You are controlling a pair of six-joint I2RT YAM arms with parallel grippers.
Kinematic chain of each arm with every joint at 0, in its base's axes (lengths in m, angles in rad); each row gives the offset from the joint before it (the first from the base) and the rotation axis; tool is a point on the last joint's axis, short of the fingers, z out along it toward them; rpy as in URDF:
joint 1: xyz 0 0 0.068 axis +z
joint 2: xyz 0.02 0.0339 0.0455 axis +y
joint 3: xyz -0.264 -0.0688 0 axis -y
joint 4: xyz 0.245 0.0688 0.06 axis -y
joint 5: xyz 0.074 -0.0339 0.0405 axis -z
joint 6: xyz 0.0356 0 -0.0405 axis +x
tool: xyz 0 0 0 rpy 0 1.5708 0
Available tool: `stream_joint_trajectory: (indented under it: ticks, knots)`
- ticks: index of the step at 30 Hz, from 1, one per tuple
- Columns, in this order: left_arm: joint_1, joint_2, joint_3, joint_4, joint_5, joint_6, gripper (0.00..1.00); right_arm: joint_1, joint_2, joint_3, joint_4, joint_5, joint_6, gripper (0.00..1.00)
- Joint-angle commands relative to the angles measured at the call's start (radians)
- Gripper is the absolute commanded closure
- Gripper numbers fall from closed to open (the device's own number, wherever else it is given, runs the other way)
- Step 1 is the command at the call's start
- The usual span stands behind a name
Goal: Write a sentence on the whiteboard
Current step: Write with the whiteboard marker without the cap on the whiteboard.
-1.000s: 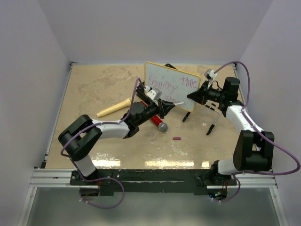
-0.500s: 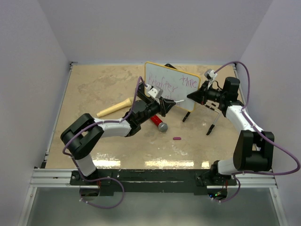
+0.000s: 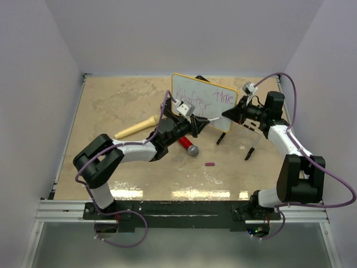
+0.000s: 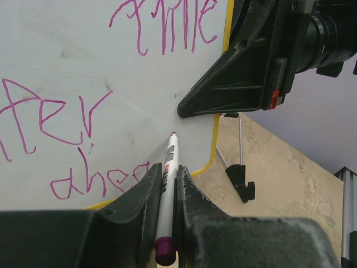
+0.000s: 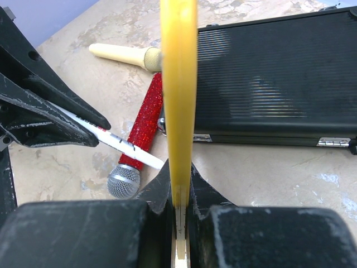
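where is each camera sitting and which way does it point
Top external: above and behind the bases, looking down at the yellow-rimmed whiteboard; both arms show.
Left wrist: on the left gripper, facing the board's purple handwriting; its fingers clamp a white marker.
Right wrist: on the right gripper, looking along the board's edge; its fingers pinch it.
Both wrist views share marker and board.

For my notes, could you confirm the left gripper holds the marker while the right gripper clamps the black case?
Not quite: the right gripper clamps the whiteboard by its rim, not the black case, as the right wrist view shows. The left gripper holds the marker.
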Motion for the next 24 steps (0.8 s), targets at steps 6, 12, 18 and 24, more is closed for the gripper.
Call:
stream_joint_trajectory:
  ticks: [6, 12, 18, 24]
  knots:
    - [-0.005, 0.022, 0.023, 0.002, -0.017, 0.038, 1.00, 0.009, -0.007, 0.005, 0.002, -0.040, -0.004, 1.00]
    - [-0.006, 0.019, -0.005, -0.001, -0.014, 0.038, 1.00, 0.009, -0.007, 0.005, 0.002, -0.040, -0.004, 1.00]
    - [-0.006, 0.013, -0.043, 0.004, -0.011, 0.028, 1.00, 0.009, -0.007, 0.005, 0.002, -0.040, -0.004, 1.00]
    - [-0.008, 0.018, -0.070, 0.014, 0.008, 0.011, 1.00, 0.009, -0.007, 0.003, 0.002, -0.038, -0.004, 1.00]
